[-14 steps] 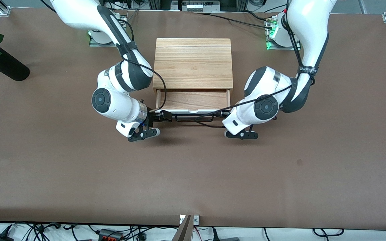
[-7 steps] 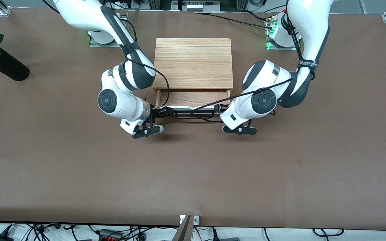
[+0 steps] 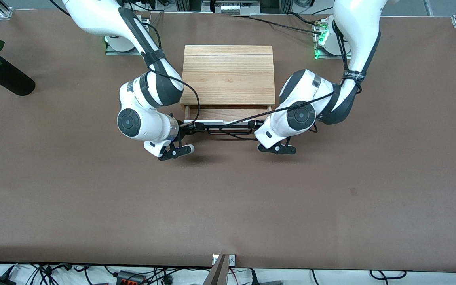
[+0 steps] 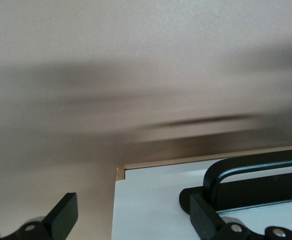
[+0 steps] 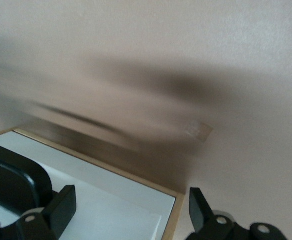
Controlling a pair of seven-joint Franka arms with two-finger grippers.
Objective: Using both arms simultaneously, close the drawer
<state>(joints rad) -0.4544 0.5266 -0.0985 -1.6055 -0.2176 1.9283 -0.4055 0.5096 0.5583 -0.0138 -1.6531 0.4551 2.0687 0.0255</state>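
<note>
The drawer (image 3: 228,114) stands a narrow strip out of the light-wood cabinet (image 3: 228,75); its white front and black bar handle (image 3: 228,132) face the front camera. My right gripper (image 3: 190,127) is open at the drawer front's corner toward the right arm's end. My left gripper (image 3: 257,126) is open at the other corner. In the left wrist view the gripper (image 4: 133,220) straddles the white front's (image 4: 156,200) edge, one finger by the handle's end (image 4: 251,170). In the right wrist view the gripper (image 5: 131,210) likewise straddles the front's (image 5: 111,210) corner, near the handle (image 5: 11,175).
A black vase with a red rose (image 3: 2,75) lies tilted at the table's corner toward the right arm's end. Brown table (image 3: 228,206) spreads wide between the cabinet and the front camera.
The drawer has slid most of the way into the cabinet. Both arms have moved toward the cabinet with the drawer front, their grippers staying at its two corners.
</note>
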